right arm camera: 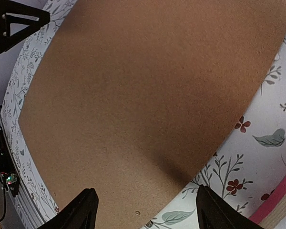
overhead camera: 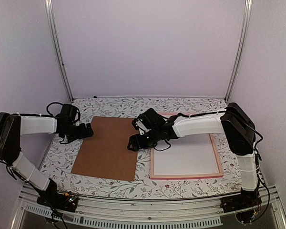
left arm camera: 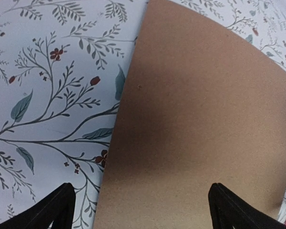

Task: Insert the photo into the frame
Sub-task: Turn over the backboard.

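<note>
Floral-patterned table, seen from the operator's side.

- Frame: pink rails, lying flat on the right half of the table, near the front edge. A white sheet fills its opening. I cannot tell whether that sheet is the photo, since no printed face shows.
- Brown board: lying flat to the left of the frame. Its right edge is just beside the frame's left rail, with a strip of tablecloth between them.
- Left gripper: at the board's left edge, toward the far corner. The jaws are spread wide with nothing between them. In the wrist view one finger is over the tablecloth and the other is over the board, so the board's edge runs between them.
- Right gripper: at the board's right edge, in the gap between the board and the frame. The jaws are apart, less widely than the left pair, and hold nothing. One finger is over the board and the other is over the tablecloth. A corner of the pink rail shows at the lower right of that view.
- I cannot tell whether either gripper touches the board or hangs just above it.
</note>
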You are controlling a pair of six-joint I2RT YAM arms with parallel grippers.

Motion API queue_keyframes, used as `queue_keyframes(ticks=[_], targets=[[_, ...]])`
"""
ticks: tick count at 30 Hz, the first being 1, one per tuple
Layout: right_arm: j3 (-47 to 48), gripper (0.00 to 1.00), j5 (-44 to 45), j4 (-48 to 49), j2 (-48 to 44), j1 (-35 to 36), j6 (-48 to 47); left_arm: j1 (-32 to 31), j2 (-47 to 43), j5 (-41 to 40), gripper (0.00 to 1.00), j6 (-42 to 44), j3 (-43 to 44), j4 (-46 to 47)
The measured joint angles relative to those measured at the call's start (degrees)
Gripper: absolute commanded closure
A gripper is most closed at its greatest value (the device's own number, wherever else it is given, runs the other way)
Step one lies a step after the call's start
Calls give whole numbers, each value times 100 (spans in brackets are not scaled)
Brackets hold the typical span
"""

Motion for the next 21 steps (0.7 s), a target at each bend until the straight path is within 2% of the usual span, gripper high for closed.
queue_keyframes(ticks=[12, 21], targets=[[-46, 24, -35, 79, 328, -4, 638, 146, 463, 155, 9, -55, -426, 713], [-46, 25, -63, 258, 374, -4, 861, 195, 463, 837, 26, -101, -791, 1613]])
